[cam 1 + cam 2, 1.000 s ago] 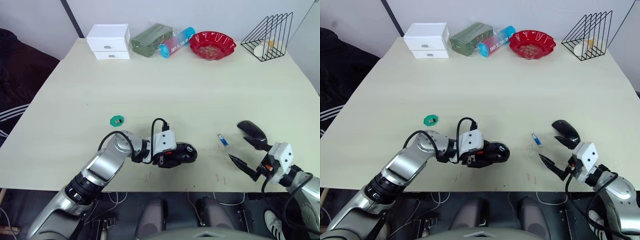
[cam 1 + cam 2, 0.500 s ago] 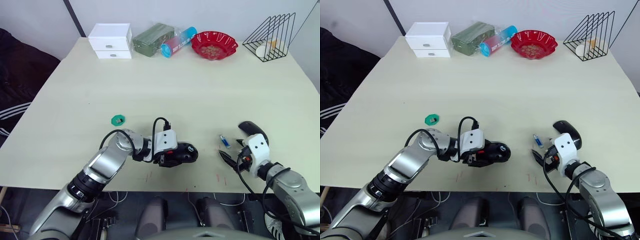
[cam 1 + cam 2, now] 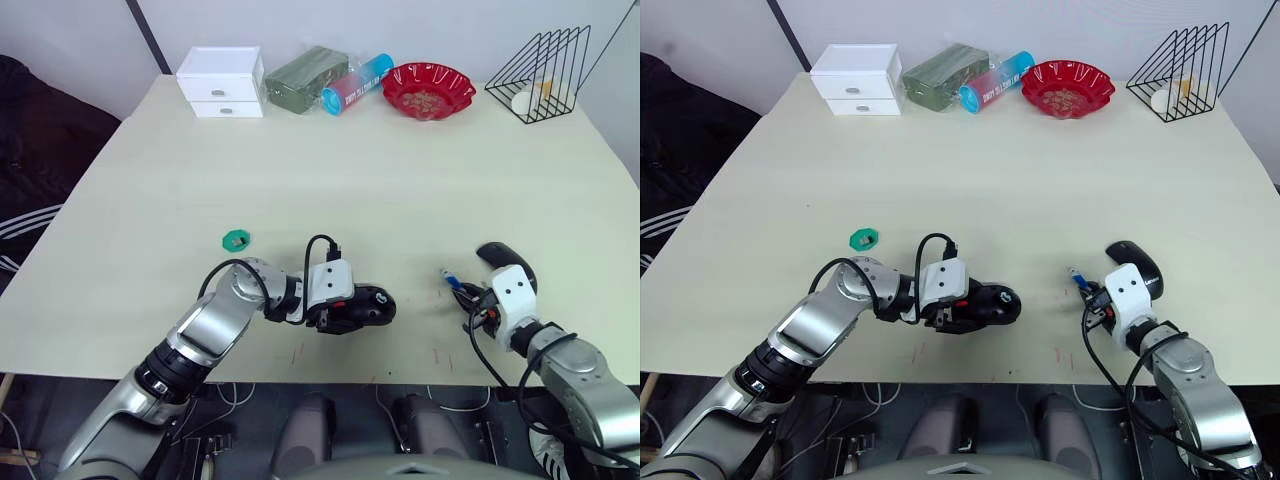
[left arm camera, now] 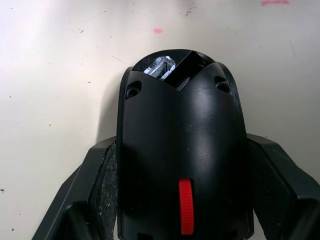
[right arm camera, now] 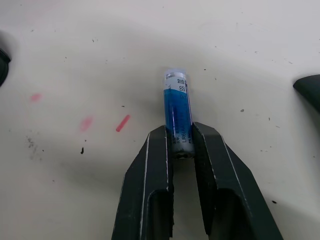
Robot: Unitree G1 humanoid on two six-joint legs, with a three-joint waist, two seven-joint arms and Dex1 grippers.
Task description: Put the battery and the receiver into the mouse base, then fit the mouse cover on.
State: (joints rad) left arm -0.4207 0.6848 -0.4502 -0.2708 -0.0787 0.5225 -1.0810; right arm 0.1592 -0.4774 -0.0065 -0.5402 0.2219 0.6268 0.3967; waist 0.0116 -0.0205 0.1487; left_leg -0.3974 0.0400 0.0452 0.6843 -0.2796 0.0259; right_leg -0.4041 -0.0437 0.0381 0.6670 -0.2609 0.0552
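Observation:
My left gripper [image 3: 360, 308] is shut on the mouse base [image 3: 368, 305], a black oval shell resting on the table near the front edge. In the left wrist view its fingers [image 4: 102, 182] press both sides of the mouse base [image 4: 182, 130], whose red wheel faces the camera; a silvery part sits in the far recess, and I cannot tell if that is the receiver. My right gripper [image 5: 180, 134] is shut on one end of the blue battery [image 5: 177, 107], low over the table. The glossy mouse cover [image 3: 1131, 258] lies just behind my right wrist.
A small green object [image 3: 235, 239] lies left of the mouse base. Along the far edge stand a white drawer box [image 3: 220, 81], a green pack [image 3: 304, 73], a lying bottle [image 3: 355, 84], a red bowl [image 3: 431, 88] and a black wire rack [image 3: 545, 62].
My right gripper came left and down to the battery and closed on its end. The left gripper and the mouse base have stayed in place.

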